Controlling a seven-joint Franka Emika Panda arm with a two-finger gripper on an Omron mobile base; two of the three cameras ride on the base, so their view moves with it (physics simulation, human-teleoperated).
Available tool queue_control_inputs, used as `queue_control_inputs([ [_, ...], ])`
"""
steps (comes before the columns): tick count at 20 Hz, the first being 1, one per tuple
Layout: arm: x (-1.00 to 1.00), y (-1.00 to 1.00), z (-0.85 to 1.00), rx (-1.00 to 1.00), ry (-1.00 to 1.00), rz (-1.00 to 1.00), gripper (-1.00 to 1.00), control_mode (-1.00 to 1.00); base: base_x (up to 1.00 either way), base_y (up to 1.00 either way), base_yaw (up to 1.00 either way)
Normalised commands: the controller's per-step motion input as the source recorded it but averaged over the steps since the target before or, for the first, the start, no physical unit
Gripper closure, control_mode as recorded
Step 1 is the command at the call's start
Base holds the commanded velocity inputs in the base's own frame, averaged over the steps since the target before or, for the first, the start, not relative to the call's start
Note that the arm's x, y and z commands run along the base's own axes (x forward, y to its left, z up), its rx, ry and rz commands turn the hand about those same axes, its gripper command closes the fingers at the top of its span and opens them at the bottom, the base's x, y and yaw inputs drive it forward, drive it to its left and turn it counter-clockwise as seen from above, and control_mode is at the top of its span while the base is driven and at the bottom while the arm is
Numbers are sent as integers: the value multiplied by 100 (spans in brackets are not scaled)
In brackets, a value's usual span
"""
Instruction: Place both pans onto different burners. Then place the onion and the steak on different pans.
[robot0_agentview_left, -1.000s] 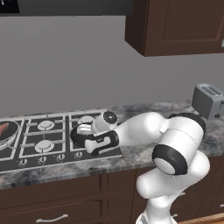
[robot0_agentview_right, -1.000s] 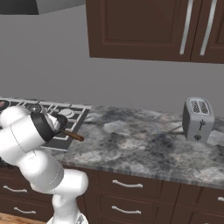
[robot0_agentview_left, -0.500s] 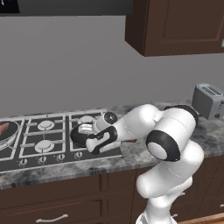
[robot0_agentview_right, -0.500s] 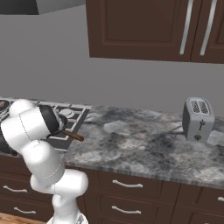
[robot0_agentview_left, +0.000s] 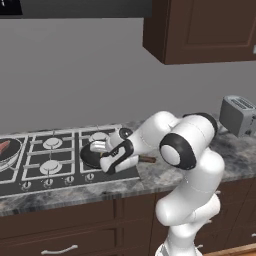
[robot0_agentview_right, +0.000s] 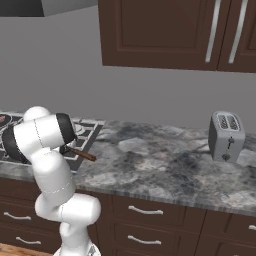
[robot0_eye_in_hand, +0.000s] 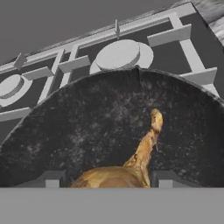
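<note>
One onion (robot0_eye_in_hand: 127, 173) well inside pan (robot0_eye_in_hand: 87, 127)

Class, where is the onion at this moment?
In the hand view, the onion sits between the gripper's fingertips, inside the black pan on the hob's right-hand front burner.

A home kitchen, computer-rendered. A long mottled grey stone surface (robot0_agentview_right: 165, 165) runs along a plain grey wall. Set into it is a dark gas hob (robot0_agentview_left: 50, 160) with light grey grates and round silver burners (robot0_agentview_left: 52, 143), small knobs along its front edge. A black frying pan (robot0_agentview_left: 92, 156) sits on the hob. A silver two-slot toaster (robot0_agentview_right: 226, 136) stands farther along the surface. Dark brown wooden cabinets (robot0_agentview_right: 170, 32) hang above with long metal handles, and matching drawers (robot0_agentview_right: 150, 212) with curved silver pulls sit below.
</note>
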Motion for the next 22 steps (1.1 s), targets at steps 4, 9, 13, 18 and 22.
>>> queue_control_inputs([
  [4, 12, 1, -21, 0, 0, 0, 100, -100, 0, 0, 0],
  [9, 4, 19, 4, 0, 0, 1, -100, -100, 0, 0, 0],
  [13, -4, 9, 19, 0, 0, 6, -100, -100, 0, 0, 0],
  [18, -19, 0, 41, -1, -3, 10, -100, -100, 0, 0, 0],
  [22, -43, 0, 82, 0, -8, 10, -100, -100, 0, 0, 0],
])
